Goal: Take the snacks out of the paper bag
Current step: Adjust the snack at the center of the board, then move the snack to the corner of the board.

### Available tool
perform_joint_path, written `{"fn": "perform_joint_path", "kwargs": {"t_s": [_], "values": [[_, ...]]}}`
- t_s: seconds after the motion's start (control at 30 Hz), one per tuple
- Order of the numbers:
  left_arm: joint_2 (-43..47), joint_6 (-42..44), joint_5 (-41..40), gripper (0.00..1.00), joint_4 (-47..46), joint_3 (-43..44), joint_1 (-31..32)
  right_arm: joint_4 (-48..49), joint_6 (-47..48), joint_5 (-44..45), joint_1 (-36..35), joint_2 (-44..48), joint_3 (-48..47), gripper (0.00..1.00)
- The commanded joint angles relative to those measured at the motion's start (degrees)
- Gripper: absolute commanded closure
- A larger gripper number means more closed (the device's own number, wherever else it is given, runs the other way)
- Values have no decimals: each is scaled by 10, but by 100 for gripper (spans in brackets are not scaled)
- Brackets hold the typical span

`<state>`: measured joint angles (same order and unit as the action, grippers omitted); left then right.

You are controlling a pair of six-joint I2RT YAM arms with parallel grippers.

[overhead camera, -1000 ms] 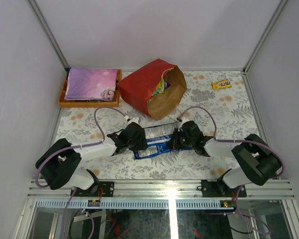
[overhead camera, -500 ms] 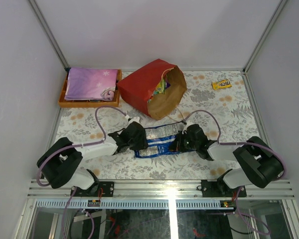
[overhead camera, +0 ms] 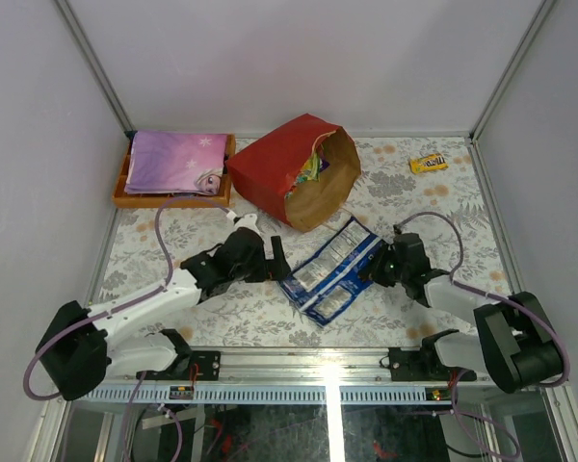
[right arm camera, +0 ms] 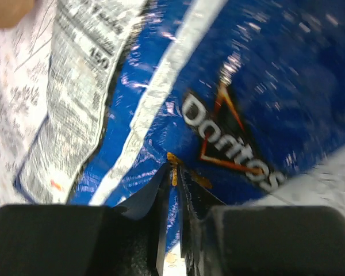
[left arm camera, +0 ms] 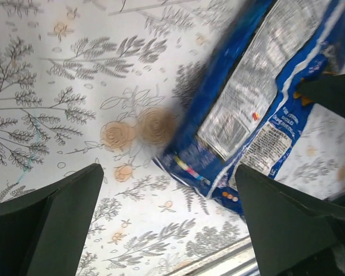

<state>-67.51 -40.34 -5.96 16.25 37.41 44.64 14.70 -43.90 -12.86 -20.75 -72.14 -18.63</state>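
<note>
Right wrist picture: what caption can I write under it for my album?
Right end effector pinching a fold of the blue Doritos bag.

Chip bag (overhead camera: 332,272) between my left gripper (overhead camera: 275,262) and right gripper (overhead camera: 378,271), in front of the paper bag (overhead camera: 275,173); tray (overhead camera: 125,197) left of that bag.

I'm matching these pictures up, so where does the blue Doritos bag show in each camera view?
Top external: blue Doritos bag at centre, just in front of the red paper bag.
Left wrist: upper right, running off the edge.
Right wrist: fills most of the frame.
Shared landmark: its white nutrition panel.
</note>
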Motion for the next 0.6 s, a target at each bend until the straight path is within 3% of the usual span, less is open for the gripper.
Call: {"fn": "perform_joint_path", "kwargs": {"t_s": [0.0, 0.1, 0.23, 0.3, 0.33, 0.57], "values": [[43, 19, -19, 0, 39, 40, -2, -82, 24, 41, 54, 21, -29, 80], [61, 24, -8, 0, 46, 47, -15, -139, 48, 53, 56, 45, -73, 70], [68, 27, 25, 0, 42, 48, -54, -186, 70, 81, 32, 93, -128, 30], [68, 29, 35, 0, 41, 51, -66, -235, 80, 149, -18, 99, -172, 10], [67, 31, 38, 0, 42, 53, -69, -258, 80, 186, -48, 94, -195, 6], [76, 40, 33, 0, 66, 68, -76, -398, 16, 406, -210, -45, -315, 2]]}}
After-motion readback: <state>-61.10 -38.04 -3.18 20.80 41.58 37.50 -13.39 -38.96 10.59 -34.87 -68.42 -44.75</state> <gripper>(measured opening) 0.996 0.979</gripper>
